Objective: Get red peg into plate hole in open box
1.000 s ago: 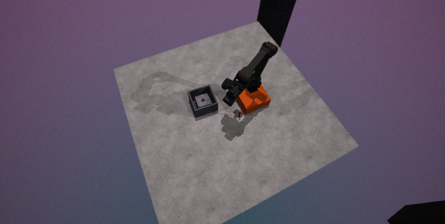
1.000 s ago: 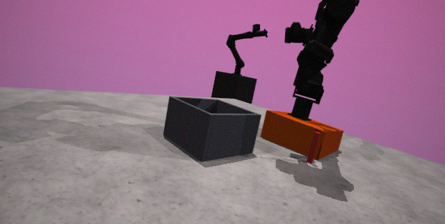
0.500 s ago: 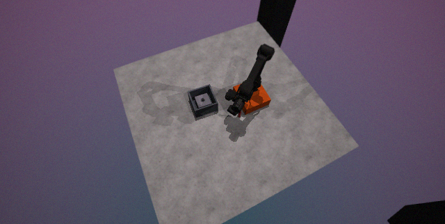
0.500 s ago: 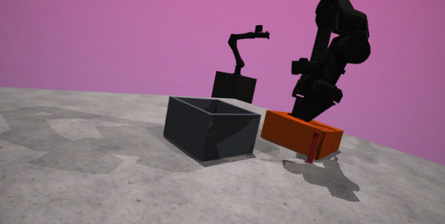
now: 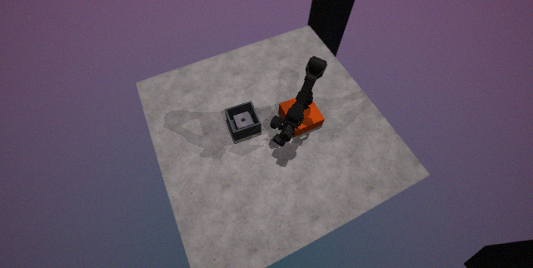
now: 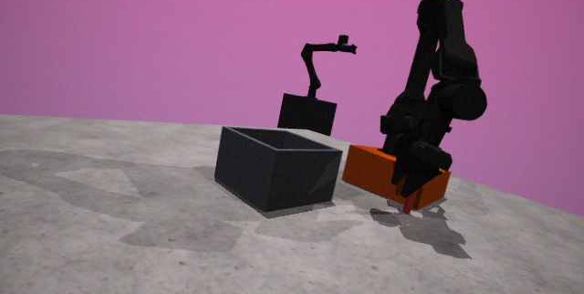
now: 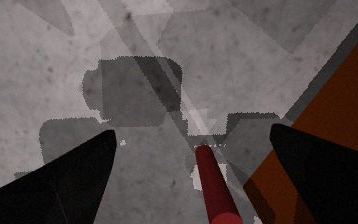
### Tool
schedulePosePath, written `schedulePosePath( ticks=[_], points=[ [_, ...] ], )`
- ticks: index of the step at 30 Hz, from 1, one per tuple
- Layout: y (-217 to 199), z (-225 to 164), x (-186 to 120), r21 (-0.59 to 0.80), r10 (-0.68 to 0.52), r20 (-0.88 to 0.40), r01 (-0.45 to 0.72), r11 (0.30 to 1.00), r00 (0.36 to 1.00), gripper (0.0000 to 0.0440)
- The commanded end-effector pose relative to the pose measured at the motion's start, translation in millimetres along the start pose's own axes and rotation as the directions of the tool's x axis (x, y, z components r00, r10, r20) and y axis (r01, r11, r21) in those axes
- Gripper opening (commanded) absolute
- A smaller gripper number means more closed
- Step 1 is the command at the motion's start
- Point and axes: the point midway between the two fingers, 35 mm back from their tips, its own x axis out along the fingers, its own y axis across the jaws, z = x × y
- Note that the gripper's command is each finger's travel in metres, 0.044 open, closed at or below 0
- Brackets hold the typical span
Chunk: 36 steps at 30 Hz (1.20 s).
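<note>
The red peg [image 6: 408,205] [image 7: 214,180] stands upright on the table beside the orange block. In the top view the arm hides it. My gripper [image 6: 401,188] [image 7: 194,133] is wide open and low over the peg. In the wrist view the peg rises between the two fingers, nearer the right one, and neither finger touches it there. The open dark grey box [image 5: 246,132] [image 6: 244,171] stands to the left of the gripper in the top and exterior views. The pale plate [image 5: 238,124] with its dark hole [image 5: 243,120] lies at the box bottom; the exterior view does not show it.
The orange block [image 5: 313,115] [image 6: 365,168] [image 7: 347,110] is close behind the peg in the exterior view, under the arm, and lies beside the right finger in the wrist view. A second small black arm [image 6: 309,68] on a dark block [image 6: 307,115] stands far behind.
</note>
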Motion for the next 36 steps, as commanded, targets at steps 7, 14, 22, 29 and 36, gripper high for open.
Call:
schedulePosePath(
  ticks=[7,14,22,29,36],
  points=[
    [-10,-13,12,-0.026,-0.036,-0.05,0.035,0.999,0.998,0.0258],
    [-6,-15,11,-0.038,-0.045,-0.096,0.041,0.998,0.994,0.0075],
    [6,-2,-3,-0.075,-0.018,-0.068,0.013,0.997,0.998,0.0],
    [16,20,-27,-0.138,0.006,0.002,-0.006,0.99,1.0,0.0],
    [29,47,-53,-0.164,0.031,0.064,-0.02,0.986,0.998,0.0]
  ],
)
